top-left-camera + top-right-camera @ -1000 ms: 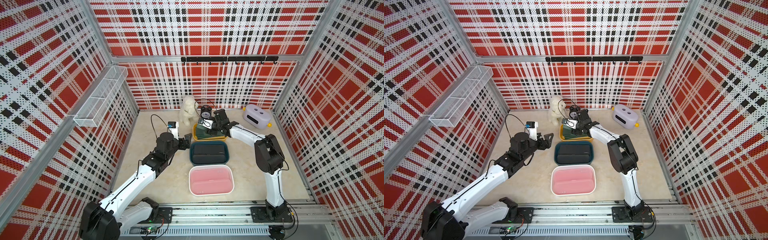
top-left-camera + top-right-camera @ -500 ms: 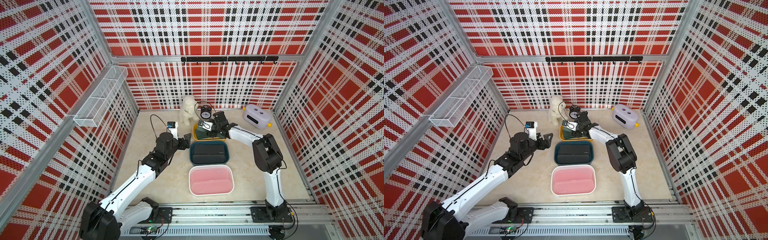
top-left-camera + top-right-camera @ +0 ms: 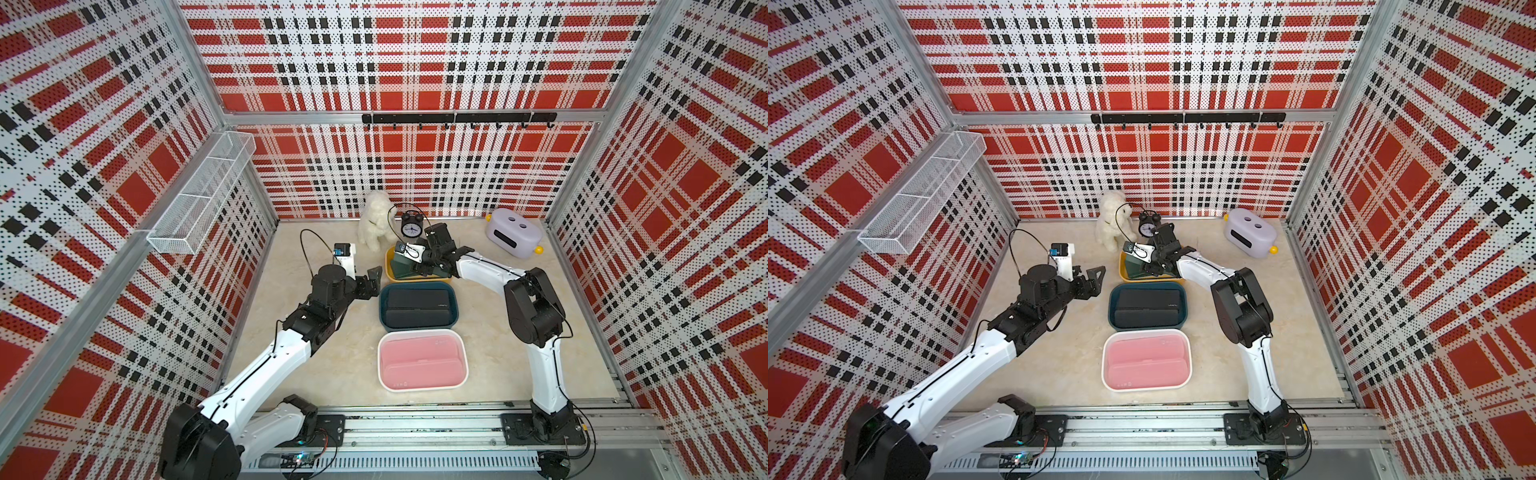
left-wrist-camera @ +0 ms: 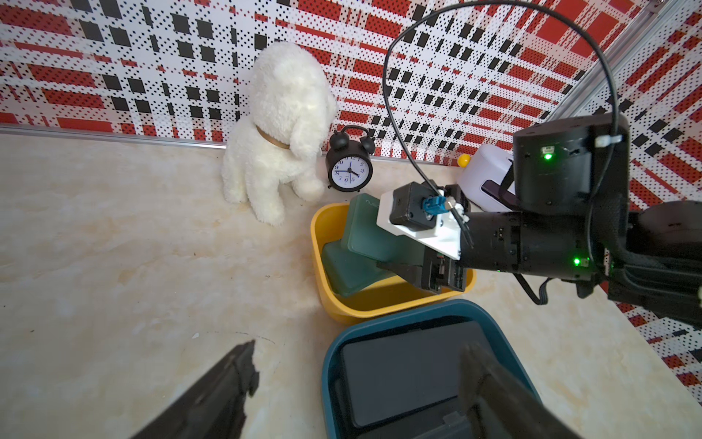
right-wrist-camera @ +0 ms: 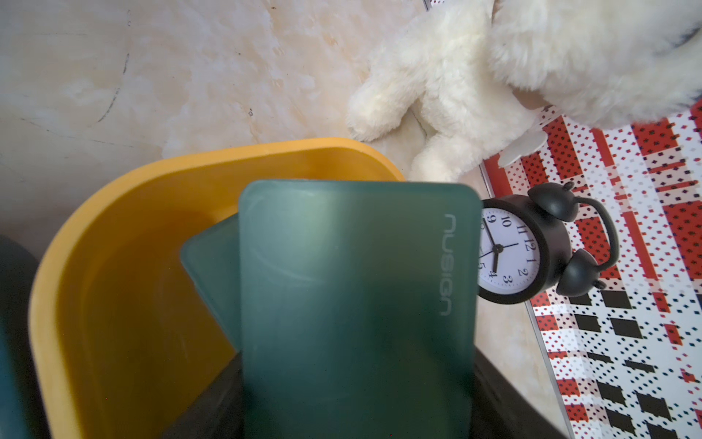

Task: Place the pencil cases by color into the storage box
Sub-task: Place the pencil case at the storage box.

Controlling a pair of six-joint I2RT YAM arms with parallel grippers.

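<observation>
Three tubs stand in a row. At the back, the yellow tub (image 3: 388, 266) holds a dark green pencil case (image 5: 212, 273) lying inside. My right gripper (image 5: 359, 399) is shut on another dark green pencil case (image 5: 357, 289), tilted over that tub in both top views (image 3: 401, 268) (image 3: 1133, 264). The teal tub (image 3: 415, 285) holds black pencil cases (image 3: 417, 305). The white tub (image 3: 419, 332) holds pink pencil cases (image 3: 419, 361). My left gripper (image 4: 359, 353) is open and empty, just left of the teal tub (image 3: 374, 280).
A white plush dog (image 3: 376, 224) and a black alarm clock (image 3: 411, 226) stand right behind the yellow tub. A lilac box (image 3: 513, 237) sits at the back right. A wire basket (image 3: 199, 199) hangs on the left wall, a hook rail (image 3: 457, 118) on the back wall.
My right gripper has edged slightly left with the green case over the yellow tub. The left arm has not moved.
</observation>
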